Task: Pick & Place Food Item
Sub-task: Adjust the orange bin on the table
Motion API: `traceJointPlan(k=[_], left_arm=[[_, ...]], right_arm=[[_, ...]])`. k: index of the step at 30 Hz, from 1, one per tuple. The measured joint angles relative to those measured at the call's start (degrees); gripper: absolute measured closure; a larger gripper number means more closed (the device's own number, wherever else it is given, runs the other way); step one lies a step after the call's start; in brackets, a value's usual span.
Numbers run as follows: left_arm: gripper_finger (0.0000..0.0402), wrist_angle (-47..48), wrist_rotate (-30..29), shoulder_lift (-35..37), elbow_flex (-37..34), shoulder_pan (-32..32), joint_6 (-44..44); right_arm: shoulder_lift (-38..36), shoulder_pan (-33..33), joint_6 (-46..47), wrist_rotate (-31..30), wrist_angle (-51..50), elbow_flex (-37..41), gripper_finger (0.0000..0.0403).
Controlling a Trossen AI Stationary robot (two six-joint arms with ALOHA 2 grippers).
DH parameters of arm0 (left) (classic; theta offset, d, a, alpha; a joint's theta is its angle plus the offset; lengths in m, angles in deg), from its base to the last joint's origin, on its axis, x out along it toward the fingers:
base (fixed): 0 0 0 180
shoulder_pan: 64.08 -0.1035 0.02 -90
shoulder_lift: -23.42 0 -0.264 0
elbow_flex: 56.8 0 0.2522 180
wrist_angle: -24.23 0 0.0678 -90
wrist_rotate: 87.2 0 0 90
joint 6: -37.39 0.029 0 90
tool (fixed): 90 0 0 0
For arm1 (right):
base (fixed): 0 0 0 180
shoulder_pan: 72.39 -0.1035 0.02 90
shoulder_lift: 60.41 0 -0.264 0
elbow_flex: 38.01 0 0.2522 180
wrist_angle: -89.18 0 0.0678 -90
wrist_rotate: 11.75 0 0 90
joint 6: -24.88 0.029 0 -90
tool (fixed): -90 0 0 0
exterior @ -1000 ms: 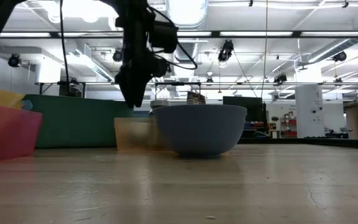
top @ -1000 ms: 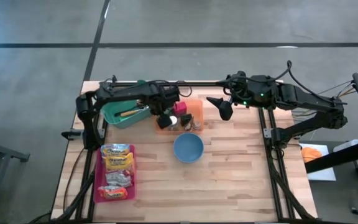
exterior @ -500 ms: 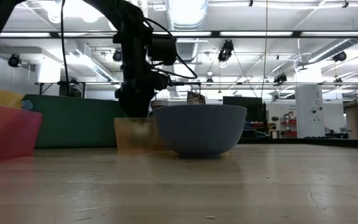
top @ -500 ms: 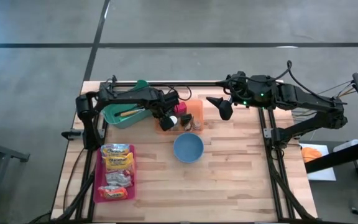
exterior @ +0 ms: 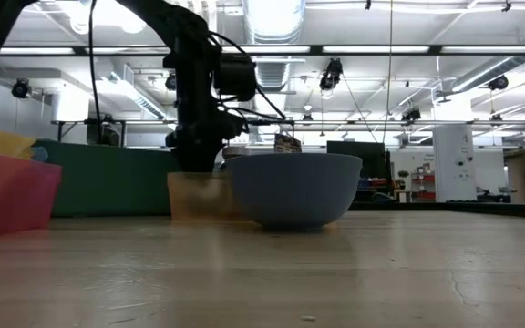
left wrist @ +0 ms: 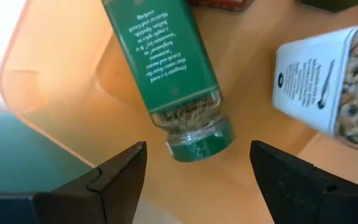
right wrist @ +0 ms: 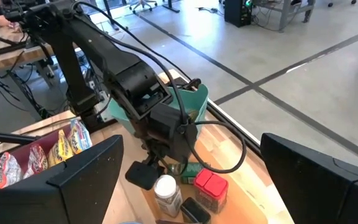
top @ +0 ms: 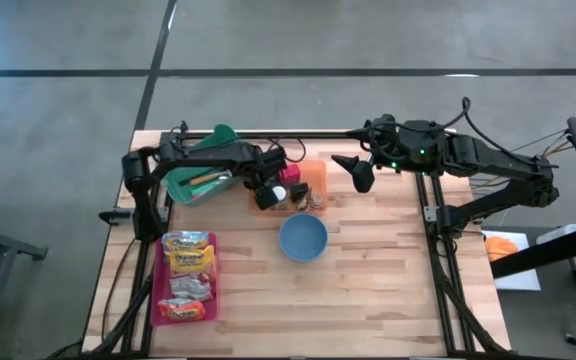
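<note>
The left gripper (left wrist: 194, 171) hangs jaws open over the green spice jar (left wrist: 166, 68), lying in the orange bin (top: 311, 180) at the counter's 12 o'clock. Nothing is gripped yet; grasp and placement remain. The right gripper (top: 361, 178) waits, open.

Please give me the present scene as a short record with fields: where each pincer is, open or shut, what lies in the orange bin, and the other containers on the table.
left pincer: open, lowered into the orange bin, holding nothing
between its fingers: green-labelled spice jar, lying on its side
also in bin: white-labelled jar, red-capped jar
right pincer: open, waiting over the table's far edge, right of the bin
blue bowl: empty, table centre
green bin: left of the orange bin
red tray: holds snack packets, near left
</note>
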Motion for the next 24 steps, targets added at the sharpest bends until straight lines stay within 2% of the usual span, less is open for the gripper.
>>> traceJointPlan(k=[14,21,24], left_arm=[[0.0113,7.2,-0.1,0.9,2.3,-0.9,1.8],[0.0113,7.3,-0.1,3.1,2.3,-1.0,1.7],[0.0113,7.4,1.7,3.4,2.3,-0.8,2.6]], right_arm=[[0.0,0.0,0.0,0.0,0.0,0.0,0.0027],[0.1,0.0,-0.5,0.0,0.0,0.0,0.0027],[0.1,0.0,-0.5,0.0,0.0,0.0,0.0027]])
